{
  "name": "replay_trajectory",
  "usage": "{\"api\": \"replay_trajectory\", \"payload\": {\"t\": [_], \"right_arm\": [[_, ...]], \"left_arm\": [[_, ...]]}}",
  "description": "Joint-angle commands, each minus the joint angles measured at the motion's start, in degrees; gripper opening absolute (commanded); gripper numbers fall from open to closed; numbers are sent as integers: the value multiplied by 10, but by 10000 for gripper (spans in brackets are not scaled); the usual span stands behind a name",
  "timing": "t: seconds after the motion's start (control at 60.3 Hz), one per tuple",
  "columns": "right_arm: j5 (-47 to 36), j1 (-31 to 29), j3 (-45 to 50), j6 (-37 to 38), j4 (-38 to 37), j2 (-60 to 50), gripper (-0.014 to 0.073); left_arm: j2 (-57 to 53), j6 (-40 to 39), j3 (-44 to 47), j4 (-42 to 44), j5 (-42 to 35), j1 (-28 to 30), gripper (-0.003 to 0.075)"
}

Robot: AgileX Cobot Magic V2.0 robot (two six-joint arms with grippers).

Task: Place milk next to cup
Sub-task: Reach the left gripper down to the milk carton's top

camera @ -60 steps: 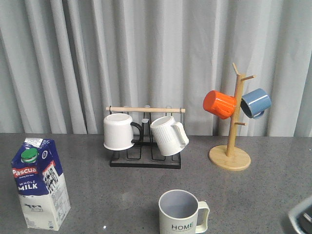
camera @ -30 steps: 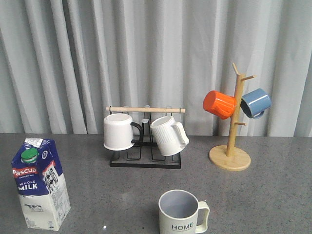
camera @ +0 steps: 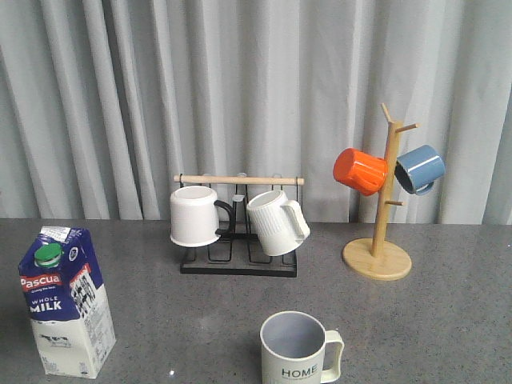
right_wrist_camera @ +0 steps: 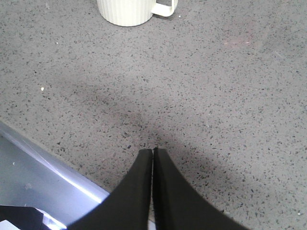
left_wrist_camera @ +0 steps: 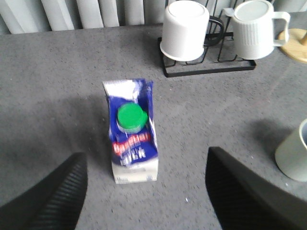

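Observation:
The milk (camera: 66, 312), a dark blue and white carton with a green cap, stands upright at the front left of the grey table (camera: 432, 320). The cup (camera: 298, 349), pale grey-green with "HOME" on it, stands at the front centre, well apart from the milk. No gripper shows in the front view. In the left wrist view my left gripper (left_wrist_camera: 144, 163) is open wide above the table, with the milk (left_wrist_camera: 133, 132) standing between and beyond its fingers, untouched. The cup (left_wrist_camera: 293, 154) is at that view's edge. My right gripper (right_wrist_camera: 153, 151) is shut and empty over bare table.
A black rack with a wooden bar (camera: 238, 264) holds a plain white mug (camera: 194, 216) and a ribbed white mug (camera: 276, 222) behind the cup. A wooden mug tree (camera: 378, 258) at the back right carries an orange mug (camera: 360, 171) and a blue mug (camera: 419, 169). A pale mug's base (right_wrist_camera: 127, 12) shows in the right wrist view.
Earlier a bit of the right gripper showed at the front view's lower right corner; it has left that view. The milk and cup have not moved.

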Motion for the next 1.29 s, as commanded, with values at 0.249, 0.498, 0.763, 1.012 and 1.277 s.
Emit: {"api": "replay_trajectory", "payload": {"t": [0.249, 0.498, 0.763, 1.012, 1.277], "right_arm": [[-15, -1, -16, 2, 3, 1, -6], [-16, -1, -16, 2, 2, 1, -6], [-16, -1, -16, 2, 2, 1, -6], [-17, -1, -16, 2, 2, 1, -6], [-17, -1, -16, 2, 2, 1, -6]], "left_arm": [[152, -22, -163, -4, 60, 0, 510], [198, -34, -166, -1, 54, 0, 510], [238, -34, -165, -1, 40, 0, 510], [279, -33, -165, -2, 44, 0, 509], [316, -33, -165, -2, 46, 0, 502]]}}
